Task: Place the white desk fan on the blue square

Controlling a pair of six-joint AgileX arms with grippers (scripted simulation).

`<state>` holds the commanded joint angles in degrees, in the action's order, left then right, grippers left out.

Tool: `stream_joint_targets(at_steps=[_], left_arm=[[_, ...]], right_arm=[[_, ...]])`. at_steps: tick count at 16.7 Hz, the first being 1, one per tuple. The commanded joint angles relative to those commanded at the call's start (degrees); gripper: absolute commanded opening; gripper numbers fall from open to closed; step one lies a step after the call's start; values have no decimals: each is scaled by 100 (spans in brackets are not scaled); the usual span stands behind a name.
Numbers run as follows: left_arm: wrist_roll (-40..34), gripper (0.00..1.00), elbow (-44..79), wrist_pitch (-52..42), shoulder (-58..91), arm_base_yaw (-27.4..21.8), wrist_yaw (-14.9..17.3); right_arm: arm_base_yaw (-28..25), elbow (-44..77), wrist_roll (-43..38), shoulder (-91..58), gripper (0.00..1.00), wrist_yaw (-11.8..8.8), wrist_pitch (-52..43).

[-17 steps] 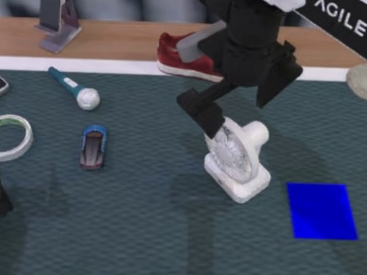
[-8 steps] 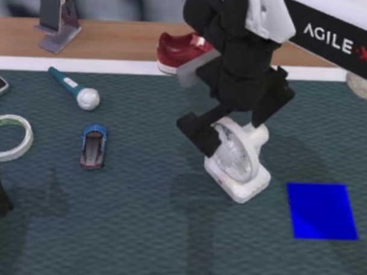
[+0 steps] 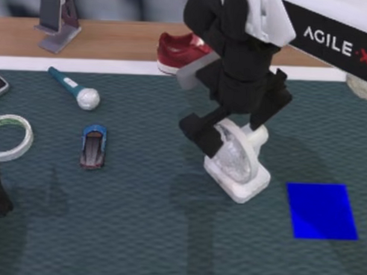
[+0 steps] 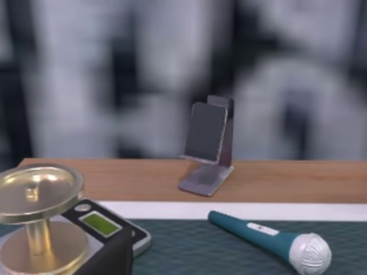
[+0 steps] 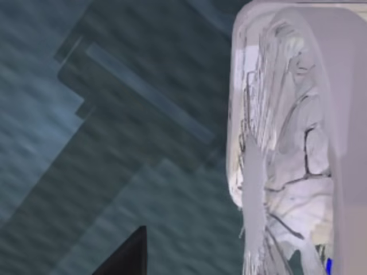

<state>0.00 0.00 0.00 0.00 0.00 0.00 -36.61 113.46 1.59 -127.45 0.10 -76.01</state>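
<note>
White plastic, the white desk fan (image 3: 237, 160) is standing upright on its rounded-square base just right of the top view's centre, on the dark green table mat (image 3: 138, 232). Its round grilled head is facing the lower left of the frame, with the motor housing pointing toward the upper right, so its long axis is running diagonally. I am holding my right gripper (image 3: 232, 124) directly over the fan, the arm reaching in from the upper right corner and angling steeply down. Its two black fingers are spread, straddling the fan's head, one on each side. The blue square (image 3: 321, 210) is lying flat in the lower right, well apart from the fan. My left arm is sitting parked at the left edge.
</note>
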Motion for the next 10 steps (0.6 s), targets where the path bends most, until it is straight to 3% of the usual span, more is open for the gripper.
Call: stream_joint_targets(at_steps=[10], left_arm=[[0,100,0,0,0,0,0]], right_arm=[[0,0,0,0,2,0,0]])
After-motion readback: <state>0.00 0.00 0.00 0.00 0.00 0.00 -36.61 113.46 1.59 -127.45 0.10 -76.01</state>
